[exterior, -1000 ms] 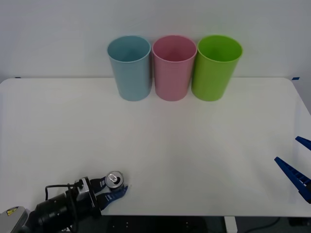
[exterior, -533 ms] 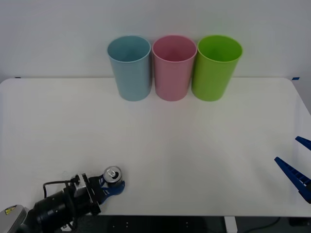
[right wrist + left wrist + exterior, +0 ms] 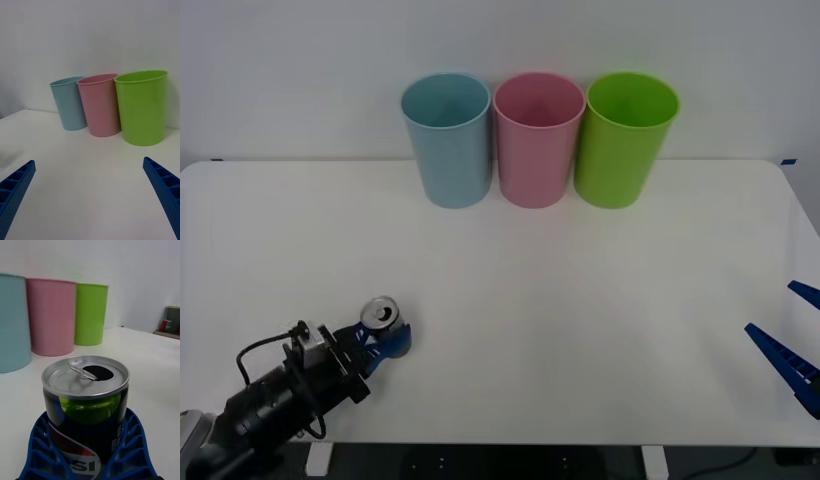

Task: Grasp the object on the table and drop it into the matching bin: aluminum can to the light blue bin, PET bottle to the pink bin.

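The aluminum can (image 3: 383, 312) is upright, with its shiny pull-tab top open, near the table's (image 3: 580, 300) front left. My left gripper (image 3: 386, 337) is shut on it. In the left wrist view the blue fingers (image 3: 39, 444) clasp both sides of the can (image 3: 86, 405). The light blue bin (image 3: 447, 140) and the pink bin (image 3: 538, 140) stand side by side at the back centre, far from the can. My right gripper (image 3: 792, 352) waits open at the table's right edge, and nothing lies between its fingers (image 3: 164, 187).
A lime green bin (image 3: 623, 140) stands right of the pink one. All three bins touch in a row against the white wall. Wide bare tabletop lies between the can and the bins. The right wrist view shows the bins (image 3: 100, 105) ahead.
My left gripper has carried the can leftwards and away from the table's front edge. The right arm and the bins have not moved.
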You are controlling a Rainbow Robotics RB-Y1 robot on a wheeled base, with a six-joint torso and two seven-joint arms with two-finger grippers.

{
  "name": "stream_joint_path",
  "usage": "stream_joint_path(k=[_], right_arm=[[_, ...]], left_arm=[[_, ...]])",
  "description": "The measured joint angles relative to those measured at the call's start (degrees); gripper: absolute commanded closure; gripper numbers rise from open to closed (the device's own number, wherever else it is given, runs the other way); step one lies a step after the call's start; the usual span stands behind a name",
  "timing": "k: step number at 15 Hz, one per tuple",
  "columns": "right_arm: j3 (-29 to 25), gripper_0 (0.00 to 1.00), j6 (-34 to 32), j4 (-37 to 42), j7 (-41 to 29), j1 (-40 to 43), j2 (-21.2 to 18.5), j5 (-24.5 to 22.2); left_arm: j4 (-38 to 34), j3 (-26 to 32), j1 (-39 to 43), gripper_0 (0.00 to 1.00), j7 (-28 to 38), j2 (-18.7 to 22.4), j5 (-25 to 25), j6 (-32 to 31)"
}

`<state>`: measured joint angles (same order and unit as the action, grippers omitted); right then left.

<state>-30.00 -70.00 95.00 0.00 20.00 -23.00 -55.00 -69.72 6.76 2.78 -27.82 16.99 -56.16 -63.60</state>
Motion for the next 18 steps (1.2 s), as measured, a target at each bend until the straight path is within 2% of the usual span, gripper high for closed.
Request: stream_joint_path(k=[4,10,14,18], right_arm=[[0.00,0.00,0.00,0.00,0.00,0.00,0.00,0.00],[0.00,0.00,0.00,0.00,0.00,0.00,0.00,0.00],[0.00,0.00,0.00,0.00,0.00,0.00,0.00,0.00],[0.00,0.00,0.00,0.00,0.00,0.00,0.00,0.00]], left_arm=[[-5.86,2.42,-0.34,1.00,8.71,0.05,-0.06,5.76],[-6.86,8.85,-6.10,1.00,19.27,0.06,-2.25,6.85],[-9.05,9.76,-9.29,1.00,25.66,0.06,-2.74,8.75],[-12.28,9.77,-13.05,1.00,32.14,0.03,-5.50,12.30]])
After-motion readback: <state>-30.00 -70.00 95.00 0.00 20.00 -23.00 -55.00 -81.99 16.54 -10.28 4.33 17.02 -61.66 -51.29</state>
